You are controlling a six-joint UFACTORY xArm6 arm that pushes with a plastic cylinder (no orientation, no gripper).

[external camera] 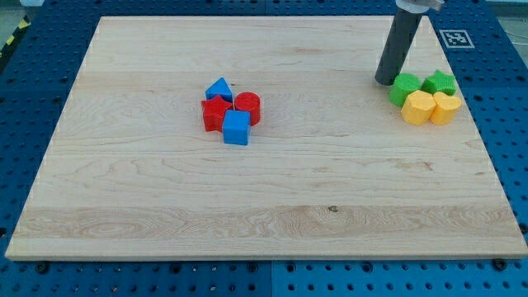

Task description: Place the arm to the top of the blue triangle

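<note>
The blue triangle [219,88] sits left of the board's centre, at the top left of a tight cluster. In that cluster are a red block [215,113] below it, a red cylinder [247,107] to its right and a blue cube [236,128] at the bottom. My tip [385,81] stands far to the view's right of the triangle, at about the same height in the view. It is just left of a green block [404,88].
A second cluster lies at the right: the green block, a green star [440,82], a yellow block [417,108] and a yellow heart [445,107]. The wooden board [264,206] lies on a blue pegboard table. A marker tag [455,38] is at the top right.
</note>
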